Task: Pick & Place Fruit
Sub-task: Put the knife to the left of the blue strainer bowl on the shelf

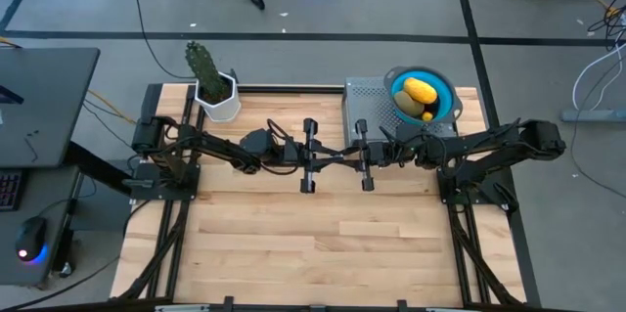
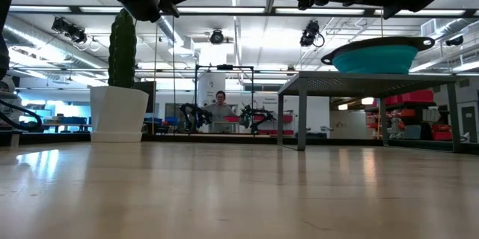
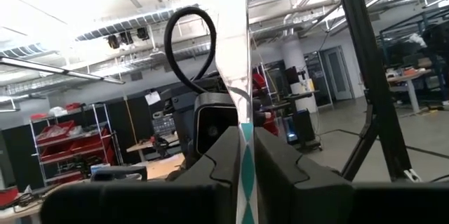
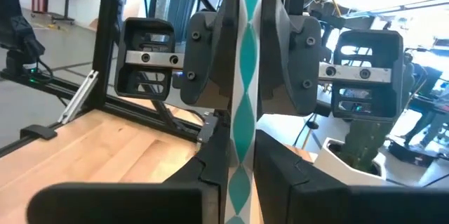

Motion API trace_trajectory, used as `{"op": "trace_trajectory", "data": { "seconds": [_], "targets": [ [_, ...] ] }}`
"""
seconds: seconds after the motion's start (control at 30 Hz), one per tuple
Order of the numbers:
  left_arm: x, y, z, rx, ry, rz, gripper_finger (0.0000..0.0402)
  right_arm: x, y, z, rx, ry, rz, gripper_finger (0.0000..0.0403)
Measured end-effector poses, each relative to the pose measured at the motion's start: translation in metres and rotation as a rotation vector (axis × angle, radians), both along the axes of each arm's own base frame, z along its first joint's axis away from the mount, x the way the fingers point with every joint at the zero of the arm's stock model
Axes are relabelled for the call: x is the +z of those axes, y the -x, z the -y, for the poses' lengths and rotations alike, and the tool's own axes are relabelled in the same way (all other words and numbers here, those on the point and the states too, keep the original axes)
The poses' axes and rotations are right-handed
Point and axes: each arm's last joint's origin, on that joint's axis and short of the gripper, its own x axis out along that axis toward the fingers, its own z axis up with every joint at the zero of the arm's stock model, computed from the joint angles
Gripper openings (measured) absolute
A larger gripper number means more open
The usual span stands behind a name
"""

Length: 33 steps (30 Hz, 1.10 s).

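Observation:
The fruit lies in a teal bowl (image 1: 423,97): a yellow oblong piece (image 1: 420,90), an olive-green oval (image 1: 407,104) and a tiny orange one (image 1: 428,114). My left gripper (image 1: 323,158) and my right gripper (image 1: 350,154) meet nose to nose over the middle of the table. Both are shut on one thin teal-and-white patterned knife (image 1: 336,156) that runs between them. In the low view the bowl (image 2: 378,55) stands on a grey metal rack and both arms pass along the top, well above the wood. My left gripper (image 3: 245,140) pinches the patterned strip (image 3: 246,155) of the knife between its two fingers, coming level from the table's left, along its length. The knife is lifted clear of the table. My right gripper (image 4: 240,154) pinches the same patterned strip (image 4: 242,122) between its two fingers, level from the table's right, along its length. Farther off, the strip runs on into the left gripper's fingers (image 4: 210,48). It is clear of the table.
A grey perforated metal rack (image 1: 364,97) at the far right carries the bowl. A green cactus in a white pot (image 1: 210,82) stands at the far left corner. Bare wooden tabletop (image 1: 313,244) spreads across the near half. A person shows far off in the room (image 2: 219,108).

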Motion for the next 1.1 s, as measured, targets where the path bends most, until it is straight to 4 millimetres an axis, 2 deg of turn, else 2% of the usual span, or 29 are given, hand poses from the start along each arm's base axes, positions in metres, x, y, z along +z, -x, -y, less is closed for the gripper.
{"op": "trace_trajectory", "data": {
  "seconds": [0.23, 0.6, 0.8, 1.1],
  "targets": [
    [0.0, 0.0, 0.0, 0.0, 0.0, -0.002, 0.0036, 0.0, 0.0, 0.0, -0.001, 0.0, -0.005, 0.0054],
    [0.0, 0.0, 0.0, 0.007, 0.004, -0.003, 0.0055, -0.001, 0.0, 0.0, -0.006, -0.001, -0.009, 0.0046],
    [0.006, 0.003, -0.002, 0.03, 0.069, 0.007, 0.0059, -0.001, 0.0, 0.0, -0.008, -0.053, -0.015, 0.0045],
    [0.019, 0.012, -0.002, 0.047, 0.075, -0.027, 0.0108, 0.006, 0.006, 0.001, -0.034, -0.093, -0.015, 0.0044]
  ]
}}
